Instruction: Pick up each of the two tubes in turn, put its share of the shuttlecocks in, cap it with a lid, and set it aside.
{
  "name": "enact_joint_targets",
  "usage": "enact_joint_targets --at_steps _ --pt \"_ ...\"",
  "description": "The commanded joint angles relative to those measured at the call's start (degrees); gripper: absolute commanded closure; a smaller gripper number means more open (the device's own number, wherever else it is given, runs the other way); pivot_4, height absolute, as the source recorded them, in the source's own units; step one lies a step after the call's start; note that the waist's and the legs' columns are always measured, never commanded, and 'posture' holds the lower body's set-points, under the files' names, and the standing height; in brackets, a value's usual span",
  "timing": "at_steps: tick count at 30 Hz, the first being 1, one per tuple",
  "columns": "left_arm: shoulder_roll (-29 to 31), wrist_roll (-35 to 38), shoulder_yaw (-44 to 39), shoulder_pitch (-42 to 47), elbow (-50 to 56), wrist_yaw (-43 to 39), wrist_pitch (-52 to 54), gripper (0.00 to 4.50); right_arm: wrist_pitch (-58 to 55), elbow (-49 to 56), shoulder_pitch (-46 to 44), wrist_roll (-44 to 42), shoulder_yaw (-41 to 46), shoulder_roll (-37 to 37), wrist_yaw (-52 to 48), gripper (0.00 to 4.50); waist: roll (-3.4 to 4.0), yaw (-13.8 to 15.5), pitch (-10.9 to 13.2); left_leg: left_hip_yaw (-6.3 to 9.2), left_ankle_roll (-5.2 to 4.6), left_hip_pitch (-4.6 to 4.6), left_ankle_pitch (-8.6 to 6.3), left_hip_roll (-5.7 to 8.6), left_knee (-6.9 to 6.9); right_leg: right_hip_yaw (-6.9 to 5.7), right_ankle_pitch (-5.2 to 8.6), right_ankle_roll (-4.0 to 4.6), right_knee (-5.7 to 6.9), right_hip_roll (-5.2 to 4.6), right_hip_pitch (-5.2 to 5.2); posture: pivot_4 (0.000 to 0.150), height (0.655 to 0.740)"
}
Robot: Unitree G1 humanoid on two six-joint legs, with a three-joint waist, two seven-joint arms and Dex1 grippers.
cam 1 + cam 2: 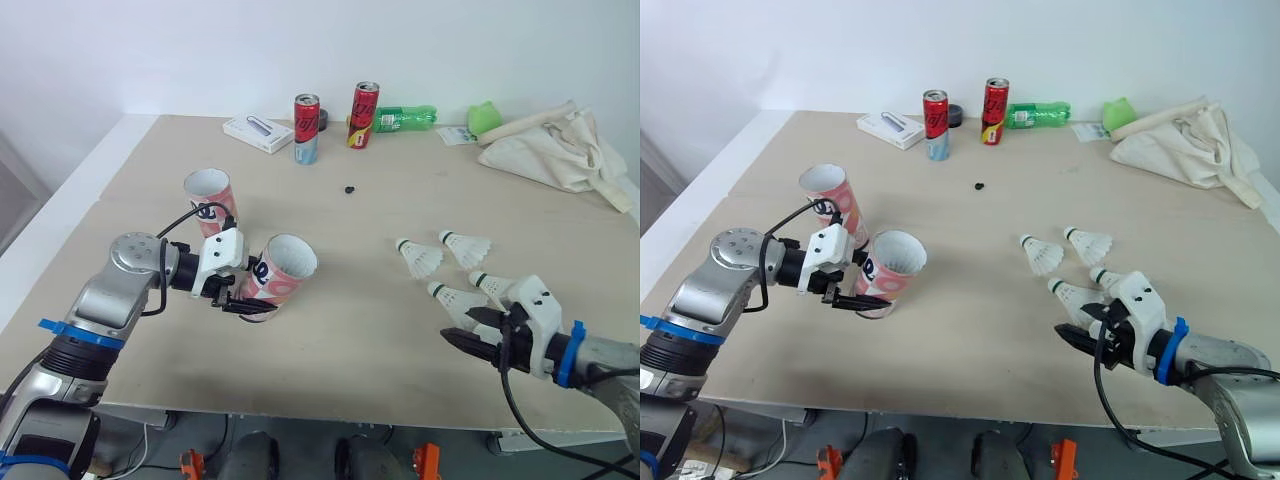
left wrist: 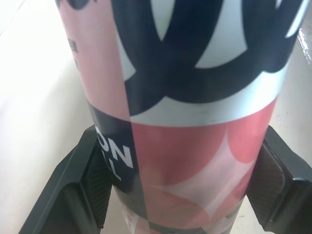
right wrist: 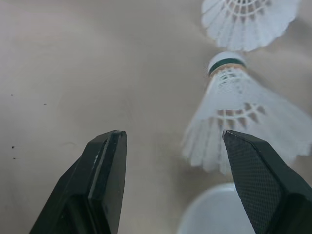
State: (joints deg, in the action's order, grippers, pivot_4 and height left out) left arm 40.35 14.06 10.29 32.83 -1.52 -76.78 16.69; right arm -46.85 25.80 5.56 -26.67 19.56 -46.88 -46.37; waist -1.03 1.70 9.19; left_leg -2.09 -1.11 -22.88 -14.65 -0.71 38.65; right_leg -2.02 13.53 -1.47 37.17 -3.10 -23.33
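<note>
Pale wooden table [image 1: 350,320], white wall [image 1: 200,50]

Left end effector [image 1: 248,300] clamped, right end effector [image 1: 458,327] parted, apparently hovering low

The pale wooden table [image 1: 350,330] carried an upright tube [image 1: 210,200] at left, just beyond a tilted tube [image 1: 280,268]; four shuttlecocks [image 1: 420,258] near right; two cans [image 1: 306,128], a white box [image 1: 258,133], a green bottle [image 1: 405,118] and a cloth bag [image 1: 555,150] along the far edge.

On the table [image 1: 340,340], the upright tube [image 1: 210,200] stands at the left, the tilted tube [image 1: 282,268] just before it to its right, and the shuttlecocks [image 1: 420,258] lie close together at the right. Behind them, left to right, sit a box [image 1: 258,133], two cans [image 1: 306,128], a bottle [image 1: 405,118] and a bag [image 1: 555,150].
</note>
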Motion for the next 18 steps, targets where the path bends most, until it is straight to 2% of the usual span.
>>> enact_joint_targets --at_steps 1,3,5,8,11,18 --pt "0.03 -0.43 0.99 -0.37 0.11 0.24 0.69 1.26 1.79 -1.43 -1.88 0.55 -1.25 0.32 1.05 1.1 0.0 0.0 0.0 0.01 0.0 0.0 0.0 0.0 0.0 0.0 0.0 0.0 0.0 0.0 0.01 0.15 0.7324" --pt "0.01 -0.35 0.95 -0.51 0.34 0.34 0.8 1.26 2.35 -3.22 -3.32 1.28 -2.63 0.64 2.12 1.1 0.0 0.0 0.0 0.0 0.0 0.0 0.0 0.0 0.0 -0.01 0.0 0.0 0.0 0.0 0.0 0.15 0.7324" --pt "0.0 -0.28 0.91 -0.62 0.49 0.4 0.84 1.26 2.79 -4.63 -4.64 1.69 -3.61 0.97 2.67 1.62 0.0 0.0 0.0 0.01 0.0 0.0 0.0 0.0 0.0 -0.01 0.0 0.0 0.0 0.0 0.01 0.15 0.7324" --pt "-0.05 -0.24 0.92 -0.7 0.66 0.5 0.88 1.26 3.44 -6.11 -6.06 2.08 -4.82 1.25 3.12 2.82 0.01 0.0 0.0 0.01 -0.01 0.0 0.01 0.0 0.0 -0.01 -0.02 0.02 0.0 0.01 0.0 0.15 0.7324" --pt "-0.07 -0.22 0.92 -0.83 0.86 0.58 0.91 1.26 3.86 -6.49 -6.56 1.98 -5.36 1.51 3.31 4.42 0.01 0.01 0.0 0.01 -0.01 -0.01 0.01 0.0 0.0 -0.01 -0.02 0.02 0.0 0.0 0.0 0.15 0.7324" --pt "-0.16 -0.13 0.92 -1.06 1.4 0.83 1.28 1.26 3.85 -3.78 -3.79 0.06 -4.18 1.02 1.43 4.48 0.01 0.02 0.0 0.01 -0.01 0.0 0.01 0.0 0.0 -0.01 -0.04 0.05 0.0 0.0 0.01 0.15 0.7324"
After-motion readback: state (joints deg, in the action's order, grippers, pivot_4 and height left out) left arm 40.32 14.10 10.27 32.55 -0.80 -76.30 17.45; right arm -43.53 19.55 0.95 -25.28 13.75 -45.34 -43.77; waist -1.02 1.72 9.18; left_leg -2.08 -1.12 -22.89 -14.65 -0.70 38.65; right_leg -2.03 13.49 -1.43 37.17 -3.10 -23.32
